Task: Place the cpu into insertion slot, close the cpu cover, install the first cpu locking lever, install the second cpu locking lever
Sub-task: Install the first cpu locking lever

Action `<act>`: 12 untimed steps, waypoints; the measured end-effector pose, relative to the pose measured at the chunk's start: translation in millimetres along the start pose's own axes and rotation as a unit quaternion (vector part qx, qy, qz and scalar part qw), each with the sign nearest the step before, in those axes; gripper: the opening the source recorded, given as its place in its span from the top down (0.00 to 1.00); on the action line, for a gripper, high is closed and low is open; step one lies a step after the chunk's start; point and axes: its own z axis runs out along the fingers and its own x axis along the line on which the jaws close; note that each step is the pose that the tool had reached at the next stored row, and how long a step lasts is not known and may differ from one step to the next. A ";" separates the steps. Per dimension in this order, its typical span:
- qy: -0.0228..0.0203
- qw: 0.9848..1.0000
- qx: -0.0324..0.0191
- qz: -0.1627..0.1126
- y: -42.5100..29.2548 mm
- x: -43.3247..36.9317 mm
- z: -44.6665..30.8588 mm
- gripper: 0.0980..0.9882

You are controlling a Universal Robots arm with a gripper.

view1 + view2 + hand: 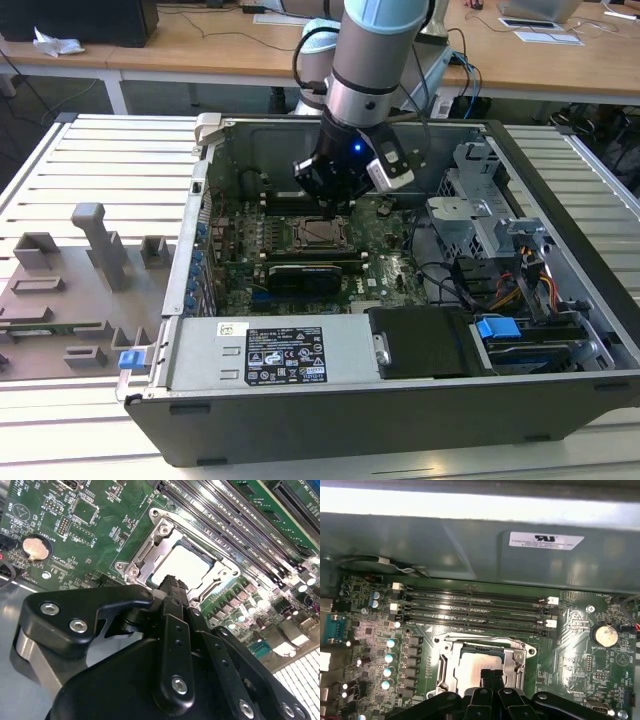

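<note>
The cpu (469, 668) is a dull silver square seated in the motherboard socket, and it also appears in the second wrist view as cpu (186, 564). The cpu cover (446, 666), a silvery frame, lies flat around it with the chip showing through its window; in the second wrist view the cover (150, 545) looks the same. My gripper (492, 676) hangs just above the socket with its black fingertips pressed together and nothing between them. In the exterior view the gripper (335, 205) sits over the socket (318, 233) inside the open computer case. I cannot make out how the locking levers stand.
Memory slots (475, 611) run beside the socket, and a coin battery (605, 635) lies on the board. The case wall (190, 250) surrounds the board. A labelled power supply (285, 355) and drive cages (480, 225) fill the case's near side and the exterior view's right. Grey fixtures (95, 265) stand outside.
</note>
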 end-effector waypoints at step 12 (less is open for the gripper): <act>0.000 1.000 0.000 0.000 1.0 1.2 -14.0 0.99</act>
